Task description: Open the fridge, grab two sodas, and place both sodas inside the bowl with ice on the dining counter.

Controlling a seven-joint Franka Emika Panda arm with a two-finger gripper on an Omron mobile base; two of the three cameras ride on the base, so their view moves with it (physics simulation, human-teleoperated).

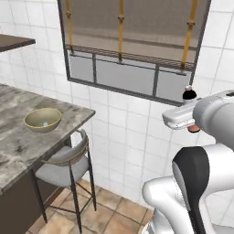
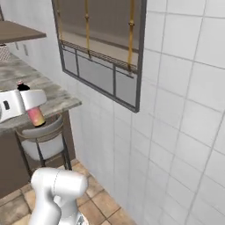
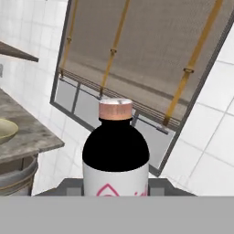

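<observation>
gripper (image 3: 116, 194) clenched on one soda (image 3: 116, 155), gripped around the label part of the body, neck and cap standing up out of the grip. in the left base view the dark top of the soda (image 1: 189, 94) pokes up behind the white hand, high above the floor and well to the right of the dining counter (image 1: 18, 141). in the right base view the soda (image 2: 35, 115) hangs under the hand, near the counter's end and above the chair (image 2: 41, 140).

bowl (image 1: 42, 119) sits on the counter near its front corner, upright, well apart from the bottle. something small and pale shows inside it; cannot tell if that is ice. no bottle visible in the bowl.

progress, as judged: fetching looks done for this one, since a soda is in hand and away from any fridge. carrying to the bowl is the step in hand. left to do: bring it over the bowl, lower it in, release. the second soda is a further trip, as far as these views tell.

counts: sodas one; bowls one; counters one; chairs one, grey seat, tucked under the counter edge; windows one (image 1: 132, 45), with a blind and three yellow straps; brown shelf (image 1: 13, 42) one, above the counter at the left.
</observation>
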